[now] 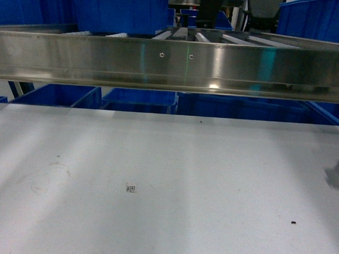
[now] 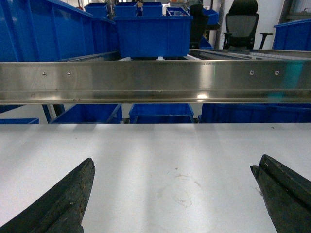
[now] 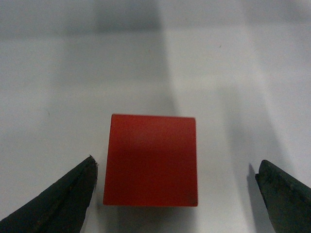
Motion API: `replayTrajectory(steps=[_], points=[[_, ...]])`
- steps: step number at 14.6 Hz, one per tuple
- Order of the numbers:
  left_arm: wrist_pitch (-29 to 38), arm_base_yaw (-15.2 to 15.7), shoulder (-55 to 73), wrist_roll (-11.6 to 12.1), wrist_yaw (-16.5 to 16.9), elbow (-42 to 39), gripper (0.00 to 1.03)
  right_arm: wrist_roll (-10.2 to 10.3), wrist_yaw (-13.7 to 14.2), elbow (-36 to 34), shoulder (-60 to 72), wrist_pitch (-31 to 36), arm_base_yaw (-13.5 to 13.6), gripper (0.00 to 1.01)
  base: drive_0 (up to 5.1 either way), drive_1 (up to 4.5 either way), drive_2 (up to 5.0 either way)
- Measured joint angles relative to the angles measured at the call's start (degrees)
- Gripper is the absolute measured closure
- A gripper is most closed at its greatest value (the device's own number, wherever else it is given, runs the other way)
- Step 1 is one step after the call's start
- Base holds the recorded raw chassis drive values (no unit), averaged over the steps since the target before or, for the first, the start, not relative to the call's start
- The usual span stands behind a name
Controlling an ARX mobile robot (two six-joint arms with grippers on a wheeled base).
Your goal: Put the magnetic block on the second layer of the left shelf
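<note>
Here the magnetic block [image 3: 150,160] lies flat on the white tabletop [image 3: 233,73], squarely between the spread fingers of the right gripper [image 3: 175,194], touching neither; its faces look near square, so no long axis shows. The left gripper [image 2: 175,194] hangs open and empty, facing the steel shelf rail [image 2: 155,80]. The head view shows no block, only a bit of the right gripper at its right edge.

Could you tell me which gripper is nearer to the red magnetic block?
Right. The right gripper straddles the magnetic block, open; the left gripper shows only bare table.
</note>
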Motion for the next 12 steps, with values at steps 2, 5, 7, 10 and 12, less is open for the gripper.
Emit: replayTrajectory(steps=[2, 5, 7, 10, 12], points=[[0.0, 0.0, 0.0, 0.0, 0.0, 0.0, 0.05, 0.8, -1.0, 0.0, 0.5, 0.7, 0.0, 0.28, 0.0, 0.00, 0.0], [0.0, 0.0, 0.0, 0.0, 0.0, 0.0, 0.05, 0.7, -1.0, -0.1, 0.9, 1.8, -0.1, 0.66, 0.0, 0.00, 0.0], [0.0, 0.0, 0.0, 0.0, 0.0, 0.0, 0.05, 0.7, -1.0, -0.9, 0.9, 3.5, 0.0, 0.67, 0.0, 0.00, 0.0], [0.0, 0.0, 0.0, 0.0, 0.0, 0.0, 0.05, -0.7, -1.4, -8.6, -7.5, 6.6, 2.4, 0.67, 0.0, 0.00, 0.0], [0.0, 0.0, 0.0, 0.0, 0.0, 0.0, 0.05, -0.5, -5.6, -14.2, -26.9, 4.8, 6.6, 0.67, 0.0, 0.00, 0.0]])
